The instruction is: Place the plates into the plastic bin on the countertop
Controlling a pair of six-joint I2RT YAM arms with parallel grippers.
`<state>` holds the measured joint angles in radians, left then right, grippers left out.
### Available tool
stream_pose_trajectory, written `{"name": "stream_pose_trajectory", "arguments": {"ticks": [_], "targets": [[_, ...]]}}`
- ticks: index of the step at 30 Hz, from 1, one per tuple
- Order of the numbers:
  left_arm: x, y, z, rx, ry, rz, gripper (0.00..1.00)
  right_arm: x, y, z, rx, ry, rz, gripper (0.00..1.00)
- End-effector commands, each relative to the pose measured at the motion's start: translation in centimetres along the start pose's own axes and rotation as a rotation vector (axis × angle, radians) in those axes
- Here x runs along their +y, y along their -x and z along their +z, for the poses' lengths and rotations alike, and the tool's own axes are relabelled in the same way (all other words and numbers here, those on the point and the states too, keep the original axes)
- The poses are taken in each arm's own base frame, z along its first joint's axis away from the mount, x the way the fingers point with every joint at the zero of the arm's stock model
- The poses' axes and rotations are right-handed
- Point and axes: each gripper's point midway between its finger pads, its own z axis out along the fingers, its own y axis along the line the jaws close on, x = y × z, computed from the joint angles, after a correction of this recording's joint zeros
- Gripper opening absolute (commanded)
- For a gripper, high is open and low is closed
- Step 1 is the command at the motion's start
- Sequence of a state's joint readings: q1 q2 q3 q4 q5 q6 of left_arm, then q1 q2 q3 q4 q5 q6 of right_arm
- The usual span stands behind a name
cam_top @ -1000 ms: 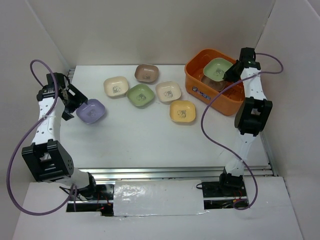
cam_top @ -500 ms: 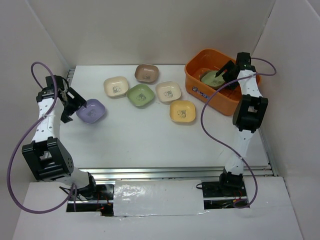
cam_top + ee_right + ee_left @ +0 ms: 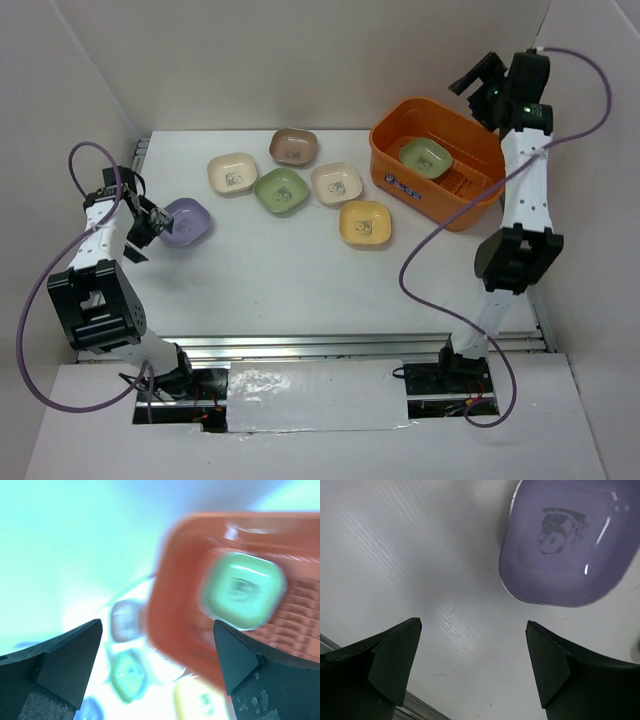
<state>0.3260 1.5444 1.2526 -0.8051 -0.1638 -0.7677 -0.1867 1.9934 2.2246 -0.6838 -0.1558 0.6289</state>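
Seven plates show: one lavender, two cream, one brown, two green and one yellow. Six lie on the white counter [image 3: 260, 275], all left of the one orange bin [image 3: 440, 212], and one lies inside it.

Farthest left of the bin, the left hand [image 3: 140, 228] hangs low with its fingers spread wide, holding nothing. The lavender plate [image 3: 183, 222] sits just on its bin side. In the left wrist view that plate [image 3: 565, 545] lies flat ahead of the hand [image 3: 472, 625], not between the fingers.

Closer to the bin lie a cream plate [image 3: 232, 173], a green plate [image 3: 281, 190] and, behind them, a brown plate [image 3: 294, 147]. Next come the second cream plate [image 3: 336, 183] and the yellow plate [image 3: 365, 222], the one nearest the bin's front left corner. These five are bunched close together; whether their rims touch I cannot tell.

The bin carries a small label [image 3: 405, 187] on its front wall. The second green plate [image 3: 426, 157] rests on its perforated bottom. Whether anything lies under it I cannot tell.

The right hand [image 3: 478, 82] is raised above the bin's far right corner, fingers wide apart and empty. Its own view is blurred but shows the bin [image 3: 175, 610] and the green plate inside [image 3: 245, 590] beyond the spread hand [image 3: 157, 624]. A purple cable [image 3: 402, 272] from the right arm crosses over the bin's near right rim.
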Motion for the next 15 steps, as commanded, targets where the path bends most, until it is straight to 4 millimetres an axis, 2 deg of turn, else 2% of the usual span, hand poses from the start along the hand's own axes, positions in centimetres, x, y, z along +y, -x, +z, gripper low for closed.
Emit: {"name": "stream_pose_trajectory", "arguments": {"ticks": [1,2,3,4,5,6,7,10,12,13,15], "targets": [[0.2,0.4,1.8,-0.032,0.024,-0.07,0.99,7.3,1.0,-8.7,-0.046,0.231,-0.075,1.0],[0.2,0.4,2.4,-0.032,0.028,-0.079,0.99,8.6,0.3,-9.5,-0.039,0.287,-0.094,1.0],[-0.2,0.6,2.9,-0.037,0.02,-0.082,0.99,8.5,-1.3,-9.4,0.001,0.303,-0.096,1.0],[0.0,0.5,3.8,-0.032,0.044,-0.092,0.99,9.6,-1.8,-11.2,0.011,0.356,-0.109,1.0],[-0.1,0.4,4.3,-0.031,0.043,-0.098,0.99,10.4,-2.1,-11.8,0.01,0.388,-0.12,1.0],[-0.7,0.9,5.1,-0.051,0.015,-0.108,0.99,11.1,-3.7,-11.9,0.046,0.415,-0.129,1.0],[-1.1,0.7,5.7,-0.05,-0.001,-0.116,0.99,12.0,-4.0,-13.1,0.048,0.447,-0.142,1.0],[-2.0,0.7,7.7,-0.053,-0.032,-0.16,0.97,13.6,-5.9,-14.1,0.077,0.497,-0.176,1.0],[-2.7,0.6,8.9,-0.044,-0.044,-0.172,0.91,13.9,-6.4,-14.3,0.094,0.508,-0.179,1.0],[-2.7,0.5,9.3,-0.045,-0.034,-0.177,0.77,14.8,-7.7,-14.7,0.123,0.534,-0.189,1.0],[-3.0,-0.1,10.3,-0.03,-0.017,-0.167,0.66,15.8,-9.2,-15.1,0.159,0.564,-0.2,1.0]]}}
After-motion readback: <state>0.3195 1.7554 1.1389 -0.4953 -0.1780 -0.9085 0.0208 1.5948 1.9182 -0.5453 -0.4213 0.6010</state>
